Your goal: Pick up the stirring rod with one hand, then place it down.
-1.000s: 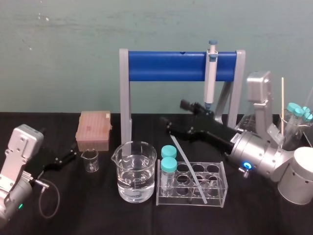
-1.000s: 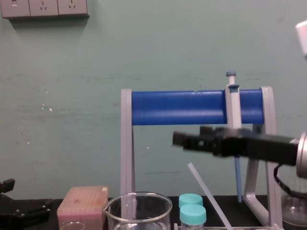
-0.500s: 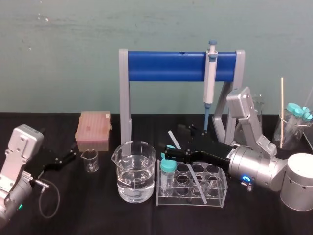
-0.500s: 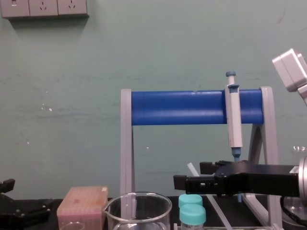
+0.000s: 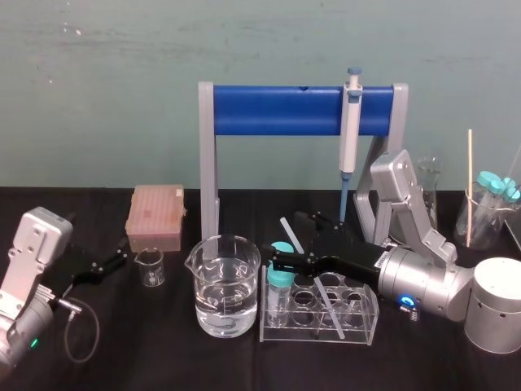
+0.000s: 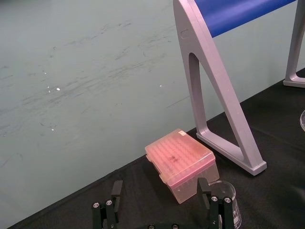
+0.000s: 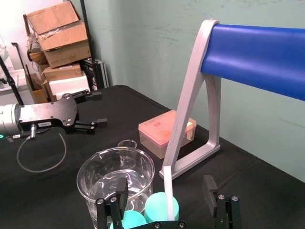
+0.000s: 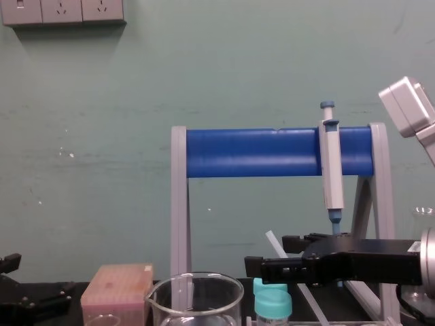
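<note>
LAB BENCH: My right gripper (image 5: 285, 242) reaches in low over the clear test tube rack (image 5: 358, 327) at the middle of the black table (image 5: 163, 350), its fingers spread wide. The stirring rod (image 5: 291, 235) stands slanted in the rack. Its lower end sits in a well and its upper end leans toward my left, rising between my two fingers. The right wrist view shows a gap on either side of the rod, so I am not gripping it. Two teal-capped tubes (image 5: 281, 275) stand at the rack's left end, just under my fingers, and a beaker of water (image 5: 226, 285) sits just beside the rack. Behind, a grey-and-blue pipette (image 5: 350, 130) hangs from the blue-barred stand (image 5: 277, 110). My left gripper (image 5: 120, 254) rests at the table's left side, fingers apart, near a pink tip box (image 5: 156, 216) and a small beaker (image 5: 150, 267).
</note>
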Controlling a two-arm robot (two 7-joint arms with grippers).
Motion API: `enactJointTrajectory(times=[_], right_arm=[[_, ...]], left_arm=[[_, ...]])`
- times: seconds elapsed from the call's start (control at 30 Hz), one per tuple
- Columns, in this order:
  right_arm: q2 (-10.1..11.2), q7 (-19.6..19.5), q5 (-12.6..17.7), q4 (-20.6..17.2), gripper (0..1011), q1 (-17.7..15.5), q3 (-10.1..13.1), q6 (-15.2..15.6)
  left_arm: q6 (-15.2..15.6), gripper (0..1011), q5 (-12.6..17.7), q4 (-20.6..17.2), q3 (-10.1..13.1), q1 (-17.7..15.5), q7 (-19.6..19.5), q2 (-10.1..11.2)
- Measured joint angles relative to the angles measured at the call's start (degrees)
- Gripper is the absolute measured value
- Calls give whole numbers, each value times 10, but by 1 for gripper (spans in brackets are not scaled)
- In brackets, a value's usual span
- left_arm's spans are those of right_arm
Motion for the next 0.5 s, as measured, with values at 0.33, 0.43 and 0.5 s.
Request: enactJointTrajectory(times=[0.33, 0.43, 0.5], right_arm=[[0, 0, 2, 0, 915, 0, 1, 0], [0, 0, 3, 0, 838, 0, 1, 0], [0, 1, 3, 0, 788, 0, 1, 0]], left_arm=[[0, 1000, 0, 0, 0, 0, 0, 0], [0, 1000, 0, 0, 0, 0, 0, 0], [0, 1000, 0, 0, 0, 0, 0, 0]])
